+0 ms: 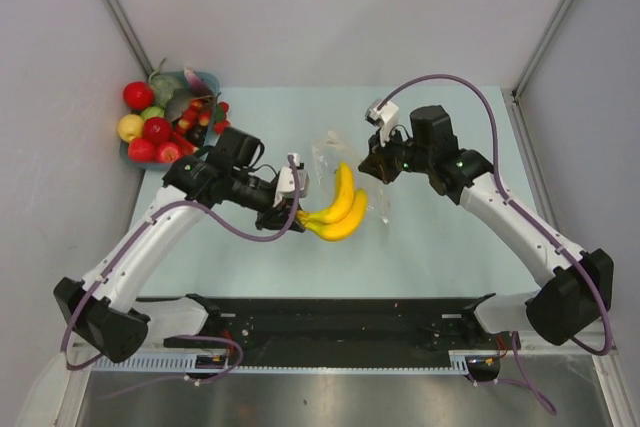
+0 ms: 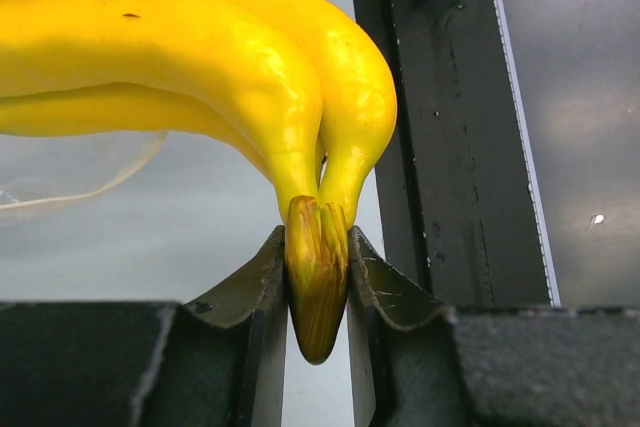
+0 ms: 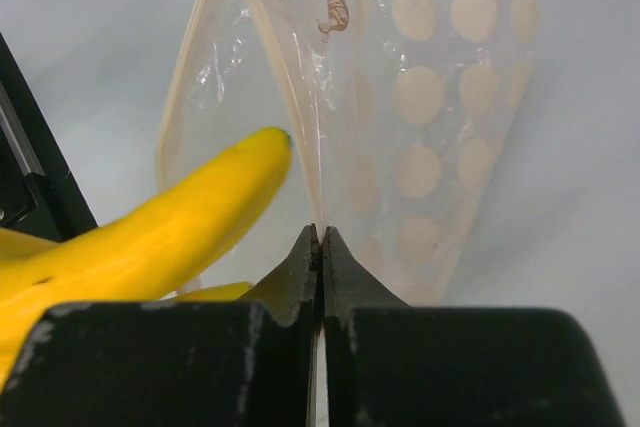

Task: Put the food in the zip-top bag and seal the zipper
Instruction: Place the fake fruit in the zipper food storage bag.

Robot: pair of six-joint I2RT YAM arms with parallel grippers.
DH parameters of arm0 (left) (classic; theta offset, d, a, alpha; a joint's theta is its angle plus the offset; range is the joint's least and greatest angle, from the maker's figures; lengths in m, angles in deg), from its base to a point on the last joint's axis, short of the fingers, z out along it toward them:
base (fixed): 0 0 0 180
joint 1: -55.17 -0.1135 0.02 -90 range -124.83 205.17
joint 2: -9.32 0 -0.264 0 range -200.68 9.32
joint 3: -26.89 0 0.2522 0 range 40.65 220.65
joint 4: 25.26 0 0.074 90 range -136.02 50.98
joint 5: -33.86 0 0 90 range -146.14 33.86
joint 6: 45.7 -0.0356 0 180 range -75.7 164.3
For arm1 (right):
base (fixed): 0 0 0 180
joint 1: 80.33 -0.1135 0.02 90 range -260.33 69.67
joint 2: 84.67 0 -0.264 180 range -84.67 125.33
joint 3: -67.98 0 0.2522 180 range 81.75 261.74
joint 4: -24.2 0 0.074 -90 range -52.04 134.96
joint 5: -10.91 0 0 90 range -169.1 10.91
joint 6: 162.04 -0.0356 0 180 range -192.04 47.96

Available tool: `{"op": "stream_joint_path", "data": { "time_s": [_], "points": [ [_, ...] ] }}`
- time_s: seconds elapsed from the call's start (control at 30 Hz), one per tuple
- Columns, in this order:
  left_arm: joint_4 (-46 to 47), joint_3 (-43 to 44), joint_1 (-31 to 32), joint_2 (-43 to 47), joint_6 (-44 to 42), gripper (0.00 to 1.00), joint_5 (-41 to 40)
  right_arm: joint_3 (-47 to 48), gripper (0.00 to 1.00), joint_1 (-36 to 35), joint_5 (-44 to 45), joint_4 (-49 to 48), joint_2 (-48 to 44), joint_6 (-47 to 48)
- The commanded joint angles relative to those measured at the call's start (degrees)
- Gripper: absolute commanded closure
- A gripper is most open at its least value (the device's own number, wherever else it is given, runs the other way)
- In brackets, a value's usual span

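— What has the left gripper (image 2: 318, 247) got?

— The bananas (image 2: 200, 57), a small yellow bunch. Its two fingers are closed down to the width of the brown stem and pinch it from both sides. The stub of the stem pokes back past the fingertips.

— Which way do they point?

— Straight away from that gripper. The long axis runs from the stem out ahead of it in a gentle curve, with the tips aimed across at the right gripper (image 3: 322, 237).

— And that one?

— Closed almost completely, with only thin plastic between the fingers. It grips the zipper strip (image 3: 290, 97) of the bag (image 3: 430, 97). The bag stretches out ahead of the gripper, its strip running lengthwise away from the fingertips, clear and crinkled, with pale round spots.

— Where are the bananas from there?

— To the left of the right gripper. One tip comes just beside the strip, at the bag's mouth. I cannot tell whether it has passed inside.

— Anything else?

— A basket (image 1: 207, 79) of red and yellow fruit (image 1: 150, 127) sits on the counter (image 1: 450, 247), behind the left gripper and well apart from it.
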Motion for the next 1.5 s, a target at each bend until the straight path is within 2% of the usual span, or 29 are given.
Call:
{"op": "stream_joint_path", "data": {
  "time_s": [0.0, 0.13, 0.27, 0.4, 0.43, 0.53, 0.67, 0.7, 0.8, 0.83, 0.9, 0.93, 1.03, 1.07, 1.13, 1.17, 1.27, 1.33, 1.47],
  "points": [
    [-1.0, 0.1, 0.3, -2.4, 1.5, 1.00, -2.5, 0.1, 1.00, -2.4, 1.9, -0.7, -3.1, 2.8],
    [-0.2, 0.7, 0.3, -3.7, 4.4, 1.00, -4.1, -0.1, 1.00, -4.9, 3.9, 0.3, -3.8, 4.9],
    [0.0, 2.7, 0.2, -4.5, 6.7, 1.00, -0.9, -1.1, 1.00, -7.5, 7.0, 1.5, -4.5, 6.0],
    [7.0, -1.0, -0.3, -2.3, 14.8, 1.00, -2.9, -1.9, 1.00, -9.6, 9.1, 2.4, -5.3, 5.8],
    [12.3, -2.4, -0.4, -1.4, 19.4, 1.00, -4.4, -1.9, 1.00, -9.7, 9.5, 2.8, -5.5, 5.5],
    [20.2, -6.4, -0.3, 2.6, 23.6, 1.00, -10.6, -2.1, 1.00, -9.9, 9.1, 3.8, -5.8, 3.6],
    [20.9, -5.6, 1.2, 1.1, 26.3, 1.00, -16.2, -2.0, 1.00, -9.9, 7.3, 3.4, -5.4, 0.2],
    [20.9, -4.6, 1.8, 0.3, 27.5, 1.00, -20.5, -2.0, 1.00, -9.9, 6.8, 3.2, -5.3, -0.7],
    [20.5, -2.1, 3.0, -2.4, 33.9, 1.00, -21.8, -1.7, 1.00, -10.2, 6.0, 2.5, -4.5, -2.9],
    [20.6, -1.6, 3.3, -3.6, 38.1, 1.00, -24.6, -1.6, 1.00, -10.2, 6.1, 2.2, -4.4, -3.9],
    [19.6, 0.2, 5.9, -4.9, 40.4, 1.00, -28.3, -1.4, 1.00, -10.3, 6.0, 1.6, -3.9, -5.0],
    [19.7, 0.5, 7.0, -5.4, 42.4, 1.00, -34.0, -1.1, 1.00, -10.3, 5.9, 1.5, -3.8, -5.8],
    [25.3, -1.5, 10.0, -3.4, 46.3, 1.00, -38.4, -0.9, 1.00, -10.3, 3.9, 1.2, -3.1, -8.7],
    [27.5, -2.5, 12.0, -1.5, 46.6, 1.00, -43.6, -1.0, 1.00, -10.3, 2.5, 1.1, -3.0, -10.8],
    [30.6, -4.0, 14.7, -0.7, 48.9, 1.00, -47.5, -1.2, 1.00, -10.3, 0.9, 1.0, -2.1, -13.0],
    [30.9, -3.9, 17.6, -0.9, 50.3, 1.00, -54.6, -1.4, 1.00, -10.3, 0.2, 0.7, -1.6, -15.2],
    [25.2, 0.2, 19.7, -5.0, 57.7, 1.00, -59.2, -1.2, 1.00, -10.0, -1.9, 0.1, -0.1, -18.9],
    [22.1, 2.5, 19.7, -7.7, 63.4, 1.00, -61.8, -1.2, 1.00, -8.1, -4.9, -1.1, 0.7, -24.7],
    [24.3, -0.1, 20.4, -6.5, 66.2, 1.00, -68.0, -2.8, 1.00, -2.6, -12.8, -6.4, 3.4, -38.8]
  ]
}}
